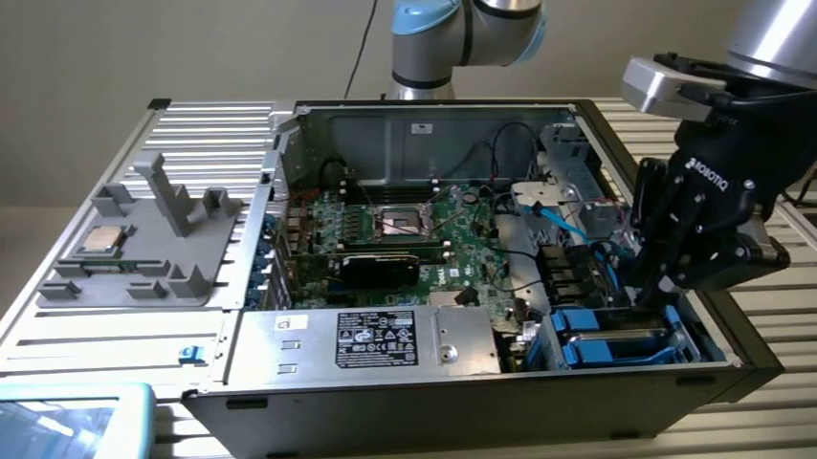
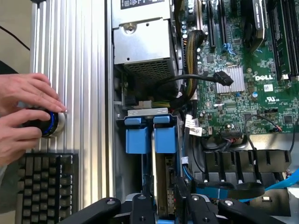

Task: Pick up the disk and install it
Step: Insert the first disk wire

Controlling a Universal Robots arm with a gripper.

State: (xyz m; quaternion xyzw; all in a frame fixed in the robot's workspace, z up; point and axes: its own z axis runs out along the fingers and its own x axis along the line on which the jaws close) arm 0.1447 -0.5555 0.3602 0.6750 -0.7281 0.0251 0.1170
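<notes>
1. Wrist view: the black two-fingered jaws are seen lowered into the drive bay, parted a little around the upper edge of the flat silver-grey disk in its blue plastic carrier bracket; whether the disk is pinched or freed cannot be told.
2. The disk is judged to be seated upright in a bay slot, beside two blue drive latches.
3. In the exterior view, the jaws are placed over the blue bay at the corner of the open black computer case.
4. Installation is judged nearly finished.
5. A person's hands are rested on a round blue-ringed knob on the ribbed metal desk.
</notes>
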